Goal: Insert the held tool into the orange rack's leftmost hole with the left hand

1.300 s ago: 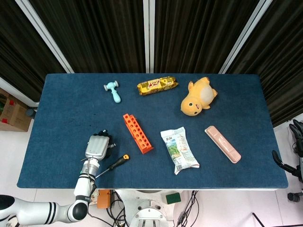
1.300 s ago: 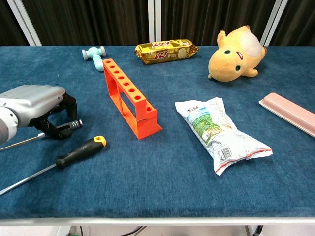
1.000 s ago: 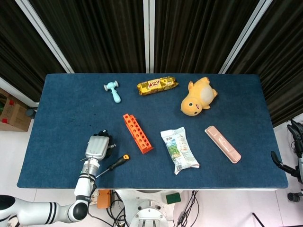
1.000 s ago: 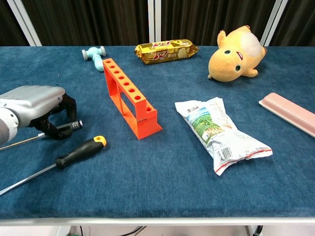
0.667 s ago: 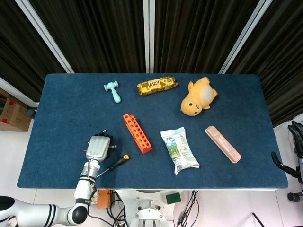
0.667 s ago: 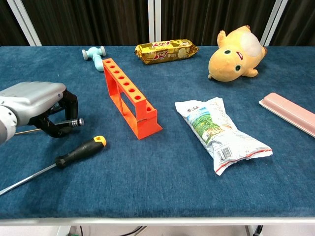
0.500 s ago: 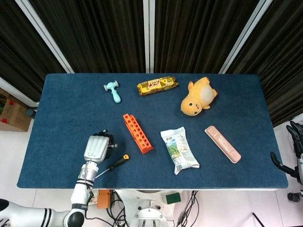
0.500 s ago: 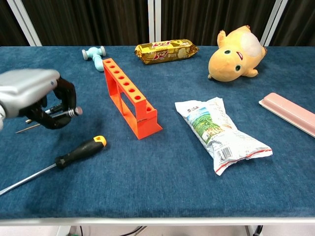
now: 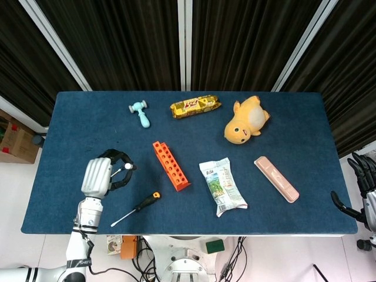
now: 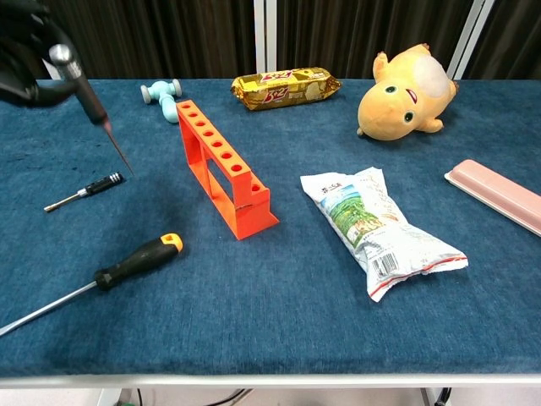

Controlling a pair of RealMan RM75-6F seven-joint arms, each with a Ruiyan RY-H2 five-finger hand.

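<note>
Head view: left hand (image 9: 98, 176) at lower left of the frame, raised over the blue table (image 9: 82, 129), its fingers curled around the held tool (image 9: 120, 170).
Chest view: same hand (image 10: 25, 63) at the upper left corner, largely cut off by the frame edge; held tool (image 10: 93, 110) slants down and to the right from it, thin tip clear of the cloth.
Held tool, handling: judged to be a slim precision screwdriver, light and rigid, with a smooth metal handle likely to twist or slip in a loose pinch; the fine tip looks easy to bend if it strikes the rack wall.
Held tool, grip: fingers hold the handle near its capped top, which leaves the whole shaft free to enter a hole.
Orange rack (image 10: 218, 166): upright left of centre, a row of holes along its top; tool tip lies to its left, near but apart.
Right hand (image 9: 361, 185): at the right edge of the head view, off the table; its fingers are apart.
Count, screwdrivers: three — one held, one small one (image 10: 84, 192) lying at left, one large with a black and orange handle (image 10: 135, 261) at lower left.
Count, racks: one.
Count, other items: one blue toy hammer (image 10: 159, 93), one gold snack packet (image 10: 286, 88), one yellow plush toy (image 10: 406, 95), one white bag (image 10: 376, 228), one pink case (image 10: 499, 193).
</note>
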